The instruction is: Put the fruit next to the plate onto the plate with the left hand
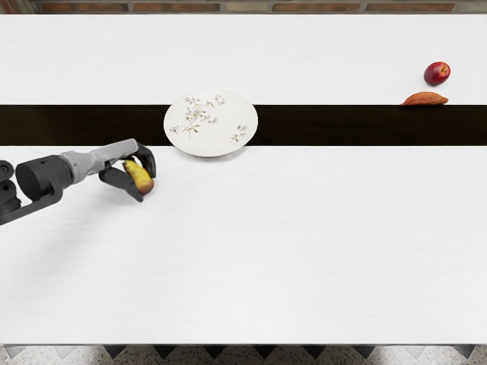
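White tabletop fills the lower frame; at middle left my left hand grips the yellowish fruit, fingers closed around it. I should carry it up-right to the flowered plate, clear its rim, and release low over the middle.

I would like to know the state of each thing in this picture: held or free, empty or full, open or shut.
left hand: shut on the yellow fruit.
yellow fruit: held, left of the plate, not on it.
plate: empty, lying flat across the dark strip.
red apple: free, far right.
orange-brown item: free, lying near the apple at the strip's edge.
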Controlling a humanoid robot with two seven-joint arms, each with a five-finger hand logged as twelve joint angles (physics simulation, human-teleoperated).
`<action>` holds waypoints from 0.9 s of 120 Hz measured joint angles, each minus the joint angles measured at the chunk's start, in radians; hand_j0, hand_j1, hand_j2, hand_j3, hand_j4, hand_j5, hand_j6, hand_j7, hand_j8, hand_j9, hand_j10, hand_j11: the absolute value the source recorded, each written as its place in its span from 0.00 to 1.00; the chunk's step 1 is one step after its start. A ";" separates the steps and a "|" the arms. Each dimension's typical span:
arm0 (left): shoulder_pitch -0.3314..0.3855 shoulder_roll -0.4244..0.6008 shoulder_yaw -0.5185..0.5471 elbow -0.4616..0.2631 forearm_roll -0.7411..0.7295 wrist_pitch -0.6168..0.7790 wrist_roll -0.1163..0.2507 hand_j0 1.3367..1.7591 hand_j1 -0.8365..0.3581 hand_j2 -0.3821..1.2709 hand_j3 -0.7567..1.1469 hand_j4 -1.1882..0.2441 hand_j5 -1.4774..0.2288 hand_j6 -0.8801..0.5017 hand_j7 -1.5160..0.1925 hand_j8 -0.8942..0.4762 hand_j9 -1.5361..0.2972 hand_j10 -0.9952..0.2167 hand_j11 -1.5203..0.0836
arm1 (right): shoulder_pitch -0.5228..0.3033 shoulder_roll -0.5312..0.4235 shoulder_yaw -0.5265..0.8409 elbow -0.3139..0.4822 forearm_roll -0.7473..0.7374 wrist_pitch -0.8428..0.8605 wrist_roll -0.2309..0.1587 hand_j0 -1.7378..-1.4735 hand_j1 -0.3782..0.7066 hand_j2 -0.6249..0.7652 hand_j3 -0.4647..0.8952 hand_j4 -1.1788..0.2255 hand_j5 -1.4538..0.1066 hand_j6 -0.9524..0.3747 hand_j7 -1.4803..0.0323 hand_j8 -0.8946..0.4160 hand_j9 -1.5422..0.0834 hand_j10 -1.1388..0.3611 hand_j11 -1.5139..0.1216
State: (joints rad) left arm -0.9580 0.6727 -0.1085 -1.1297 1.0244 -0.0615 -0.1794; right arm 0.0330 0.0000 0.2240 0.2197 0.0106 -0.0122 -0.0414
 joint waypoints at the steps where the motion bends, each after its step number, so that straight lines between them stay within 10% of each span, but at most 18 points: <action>1: -0.001 0.000 0.000 0.000 0.000 -0.002 0.000 0.75 0.41 0.55 0.40 0.31 0.27 0.22 0.31 0.43 0.29 0.42 0.32 | 0.000 0.000 0.000 0.000 0.000 0.000 0.000 0.30 0.06 0.45 0.34 0.82 0.91 0.70 0.95 0.66 0.93 0.74 0.90; 108: -0.289 -0.023 -0.005 0.121 -0.144 -0.304 0.000 0.74 0.38 0.59 0.40 0.28 0.17 0.24 0.20 0.44 0.21 0.46 0.25 | 0.010 0.000 0.000 0.001 0.000 0.000 0.000 0.30 0.06 0.45 0.34 0.82 0.91 0.70 0.95 0.66 0.93 0.74 0.90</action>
State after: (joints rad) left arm -1.2471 0.6493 -0.1137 -1.0088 0.8805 -0.3655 -0.1790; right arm 0.0427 0.0000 0.2238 0.2209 0.0107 -0.0122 -0.0414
